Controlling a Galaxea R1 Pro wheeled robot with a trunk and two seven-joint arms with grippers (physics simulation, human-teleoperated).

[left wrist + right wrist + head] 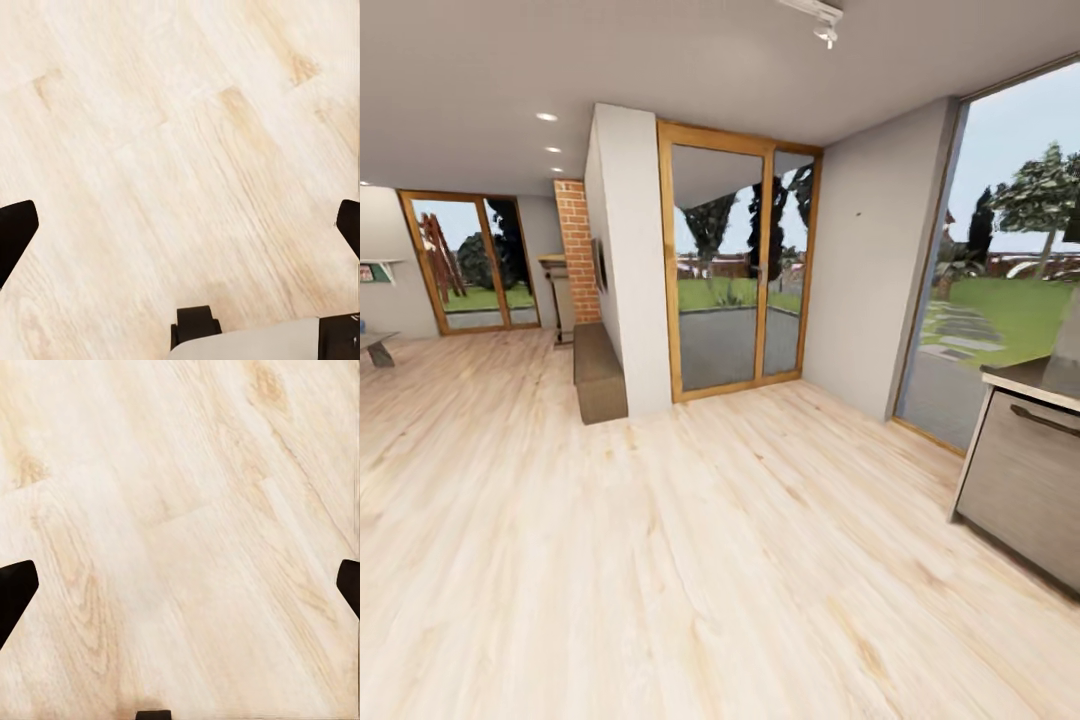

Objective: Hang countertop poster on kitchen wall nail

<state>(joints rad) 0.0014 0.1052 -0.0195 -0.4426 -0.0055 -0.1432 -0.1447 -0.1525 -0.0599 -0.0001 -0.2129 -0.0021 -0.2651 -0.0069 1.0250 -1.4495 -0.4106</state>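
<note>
The head camera is looking across a wide room with a pale wooden floor (690, 560). Straight ahead, a wood-framed glass door (738, 265) is showing trees and grass outside, and a plain grey wall (870, 270) is standing just to its right. A tiny dark dot, the wall nail (857, 213), is sitting high on that wall. Further right, a tall window (1000, 250) is opening onto a lawn with stepping stones. At the right edge, the corner of the kitchen surface (1028, 378) is jutting into view over a grey cabinet front (1025, 485) with a dark handle. On the left, a brick column (576, 250) and a second glass door (470, 262) are standing at the far end of the room, and a low brown bench (598, 372) is lying along the dividing wall.

The left tool (180, 225) is pointing down at the floorboards, its dark fingers (15, 232) spread wide at the picture's edges with nothing between them. The right tool (180, 585) is likewise hanging over bare floor, fingers (15, 589) wide apart and holding nothing.
</note>
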